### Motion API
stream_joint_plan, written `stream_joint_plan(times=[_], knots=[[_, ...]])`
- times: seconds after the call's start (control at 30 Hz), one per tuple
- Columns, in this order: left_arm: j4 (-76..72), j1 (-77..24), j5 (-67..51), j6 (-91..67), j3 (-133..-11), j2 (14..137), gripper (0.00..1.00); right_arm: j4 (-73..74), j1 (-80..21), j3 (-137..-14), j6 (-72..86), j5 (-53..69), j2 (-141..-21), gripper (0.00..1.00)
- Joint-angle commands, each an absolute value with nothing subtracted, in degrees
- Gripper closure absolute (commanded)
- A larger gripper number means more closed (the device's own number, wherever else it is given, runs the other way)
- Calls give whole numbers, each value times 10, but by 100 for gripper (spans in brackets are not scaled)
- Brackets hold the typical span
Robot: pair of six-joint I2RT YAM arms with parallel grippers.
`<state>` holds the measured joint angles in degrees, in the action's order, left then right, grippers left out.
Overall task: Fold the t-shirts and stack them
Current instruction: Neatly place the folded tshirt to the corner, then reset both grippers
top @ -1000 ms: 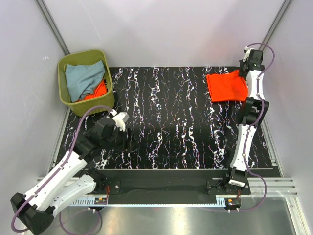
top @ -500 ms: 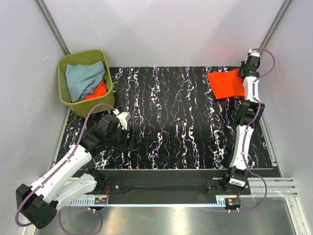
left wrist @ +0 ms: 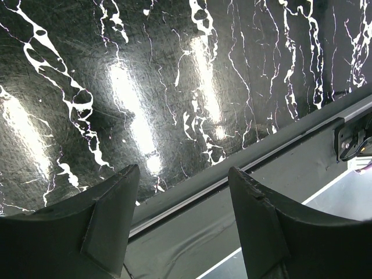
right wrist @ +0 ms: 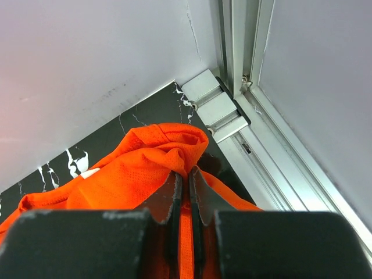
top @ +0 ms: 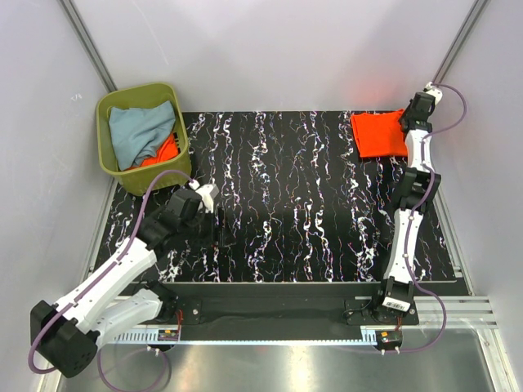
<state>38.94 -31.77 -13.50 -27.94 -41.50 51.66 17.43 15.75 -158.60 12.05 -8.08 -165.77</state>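
A folded bright orange t-shirt (top: pixel 379 134) lies at the far right corner of the black marbled table (top: pixel 310 204). My right gripper (right wrist: pixel 186 170) is shut on its bunched edge, orange cloth (right wrist: pixel 145 163) pinched between the jaws. In the top view that gripper (top: pixel 406 119) sits at the shirt's right edge. A pale grey-blue t-shirt (top: pixel 140 131) and another orange one (top: pixel 166 150) lie crumpled in the olive-green bin (top: pixel 110 168). My left gripper (left wrist: pixel 183 174) hangs open and holds nothing over the table's near-left part, seen from above as left gripper (top: pixel 210 198).
The bin stands at the far left corner, on the table. Grey walls and metal frame posts (right wrist: pixel 244 58) close in right behind the orange shirt. The table's front rail (left wrist: pixel 244 168) runs under the left gripper.
The right gripper has dragged the orange shirt further toward the far right corner. The left arm has shifted slightly forward, its jaws still apart.
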Motion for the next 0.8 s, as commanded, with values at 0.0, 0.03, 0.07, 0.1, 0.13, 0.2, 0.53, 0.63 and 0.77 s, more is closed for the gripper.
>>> stream_joint_plan(times=[0.0, 0.03, 0.07, 0.1, 0.13, 0.2, 0.53, 0.63, 0.77], knots=[[363, -313, -136, -285, -414, 519, 33, 132, 153, -1616, 134, -95, -1665, 99], [362, -311, -136, -285, -413, 518, 33, 133, 153, -1616, 133, -93, -1665, 90], [362, -312, -138, -285, -413, 519, 33, 134, 153, -1613, 129, -96, -1661, 74], [362, -310, -141, -285, -414, 519, 33, 135, 153, -1608, 117, -103, -1657, 60], [363, -310, -141, -284, -415, 519, 33, 135, 153, -1601, 106, -108, -1650, 49], [363, -310, -144, -283, -417, 517, 33, 143, 153, -1590, 83, -138, -1624, 47], [352, -309, -136, -336, -411, 467, 31, 308, 120, -1403, 66, -192, -1328, 0], [342, -308, -146, -373, -401, 454, 28, 364, 92, -1301, 124, -157, -1235, 0], [305, -308, -153, -432, -362, 403, 23, 389, 54, -1117, 200, -15, -1119, 0]])
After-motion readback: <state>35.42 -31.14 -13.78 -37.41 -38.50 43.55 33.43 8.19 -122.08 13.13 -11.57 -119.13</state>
